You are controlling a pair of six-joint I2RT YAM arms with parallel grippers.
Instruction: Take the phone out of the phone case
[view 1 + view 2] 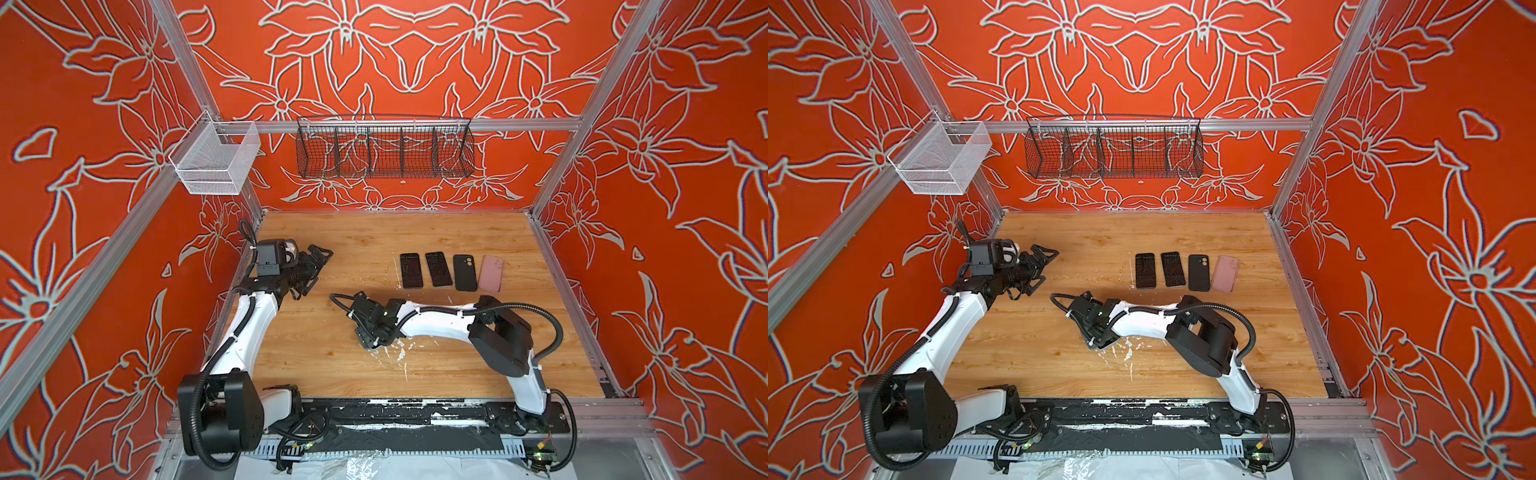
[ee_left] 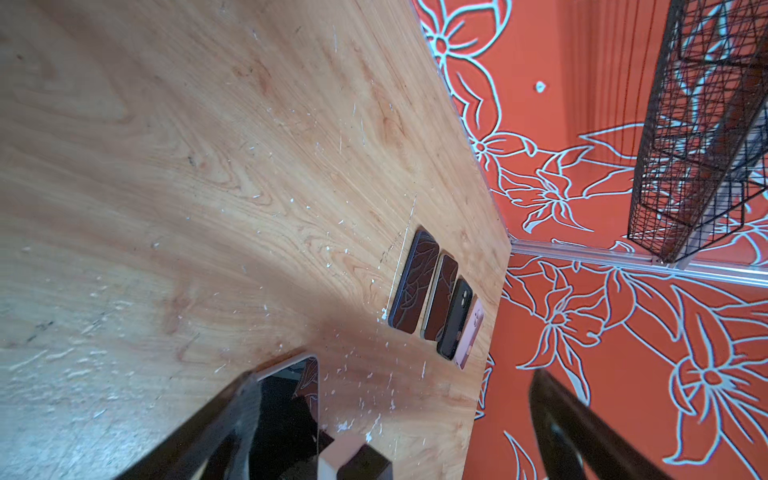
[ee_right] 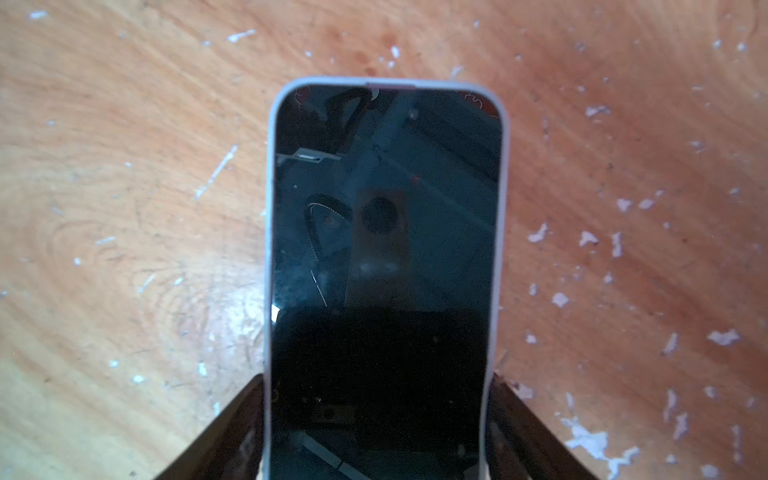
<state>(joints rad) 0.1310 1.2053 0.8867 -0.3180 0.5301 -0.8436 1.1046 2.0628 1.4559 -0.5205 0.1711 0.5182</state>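
The right hand is pinching the lower end of the phone case across its long edges, low over the middle of the table. The phone is sitting inside it, screen showing. The left hand is hanging spread and empty, well apart.

Judgement: the phone is stiff, glassy, slippery and breakable. The case rim looks soft and is bowing under the squeeze. Peeling a free corner of the rim looks safer than pressing the glass.
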